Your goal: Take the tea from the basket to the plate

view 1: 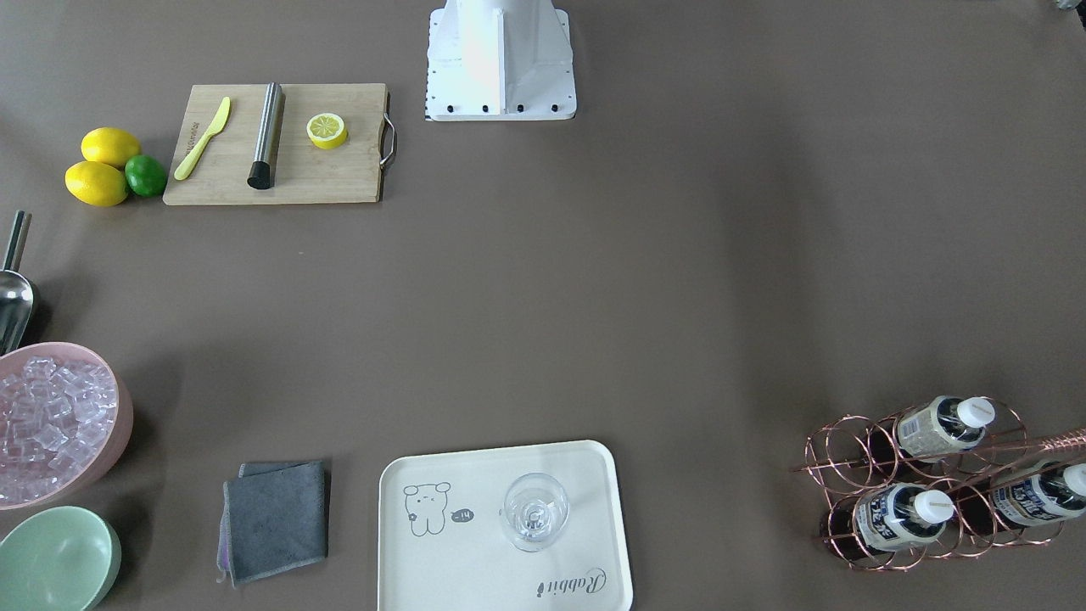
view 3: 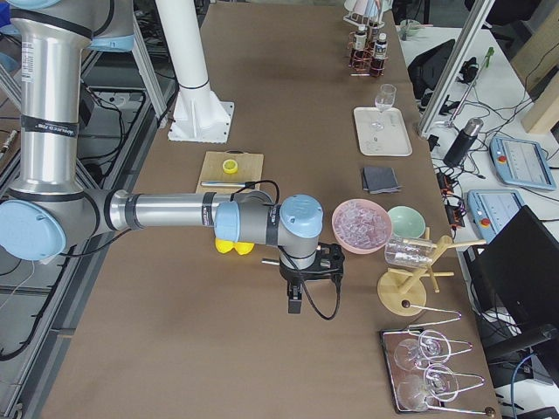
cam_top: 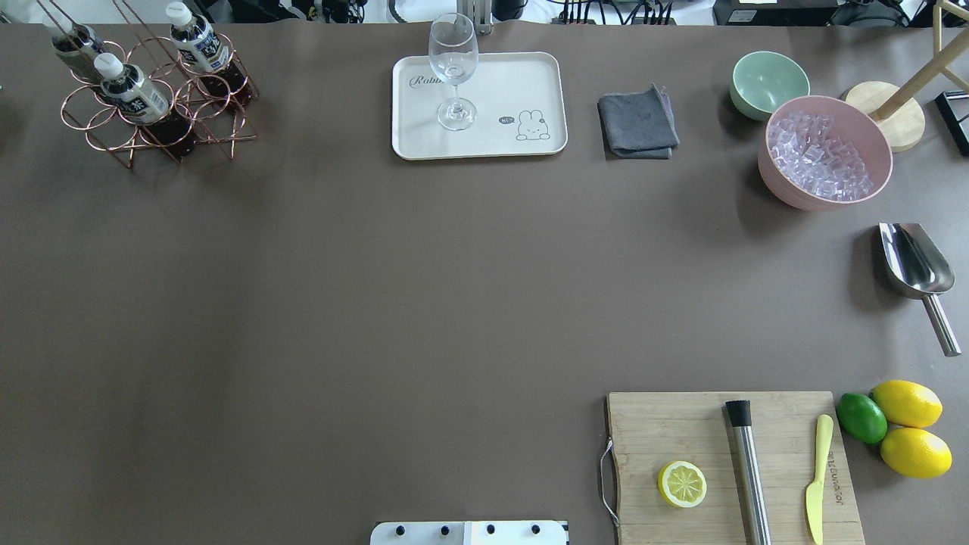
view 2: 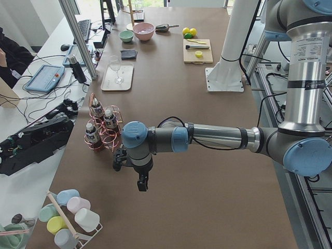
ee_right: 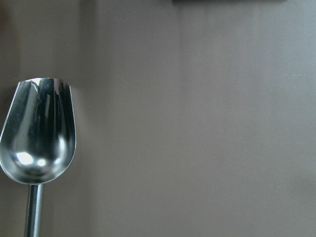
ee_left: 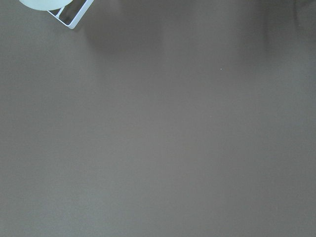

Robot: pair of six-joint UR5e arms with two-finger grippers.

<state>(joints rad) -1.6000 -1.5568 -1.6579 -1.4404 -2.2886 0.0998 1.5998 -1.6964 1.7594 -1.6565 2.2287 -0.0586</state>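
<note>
Three tea bottles stand upright in the copper wire basket (cam_top: 227, 140) at the table's far left corner: one nearest (cam_top: 132, 94), two behind (cam_top: 198, 45) (cam_top: 76, 42). The basket also shows in the front-facing view (view 1: 836, 462). The cream plate (cam_top: 522, 87) (view 1: 475, 568) lies at the far middle and carries a wine glass (cam_top: 454, 68). My left gripper (view 2: 141, 184) hangs over bare table, short of the basket (view 2: 106, 137). My right gripper (view 3: 295, 304) hangs over the table's other end. I cannot tell whether either is open or shut. Neither shows in the overhead view.
A grey cloth (cam_top: 638, 121), a green bowl (cam_top: 768, 83), a pink bowl of ice (cam_top: 825, 151) and a metal scoop (cam_top: 916, 265) (ee_right: 39, 128) lie on the right. A cutting board (cam_top: 681, 431) holds a lemon half, muddler and knife; lemons and a lime (cam_top: 861, 417) lie beside it.
</note>
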